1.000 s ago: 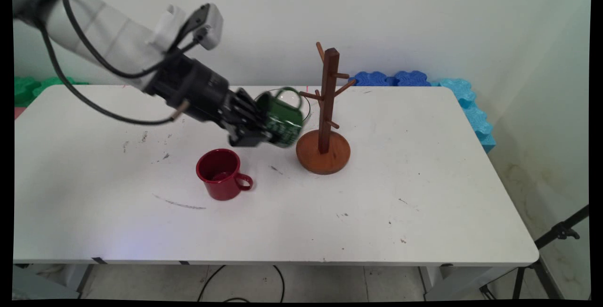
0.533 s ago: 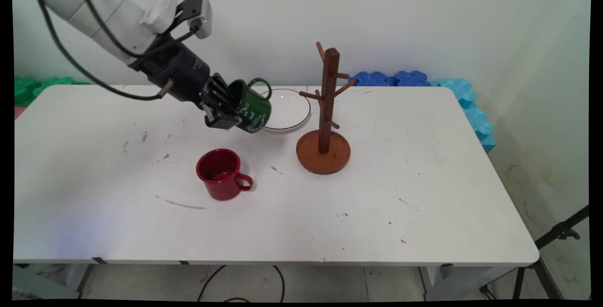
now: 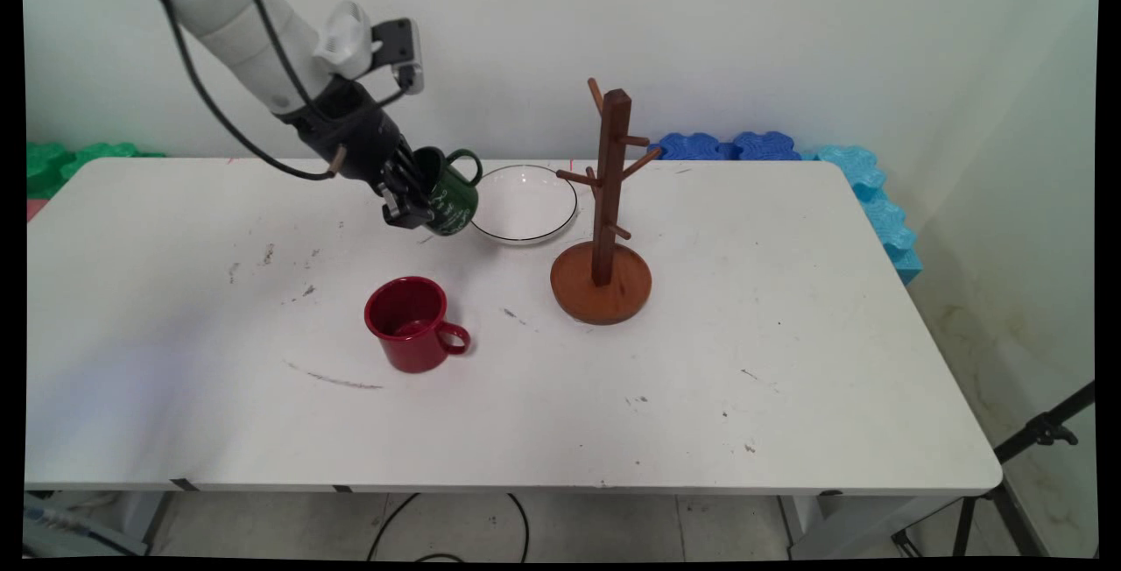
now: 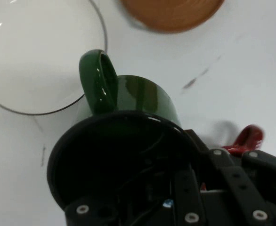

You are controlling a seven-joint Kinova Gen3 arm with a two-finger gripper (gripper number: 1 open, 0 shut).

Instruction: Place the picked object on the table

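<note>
Gripper pinching the rim of a green mug, one finger inside it, mug tilted and lifted off the surface. Handle points up and toward the wall. Mug hangs just left of a white plate. Red mug stands upright nearer the front edge. Wooden mug tree stands right of the plate, pegs bare.

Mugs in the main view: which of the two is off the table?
The green mug, tilted and clamped in the gripper beside the white plate. The red mug stands upright on the table.
</note>
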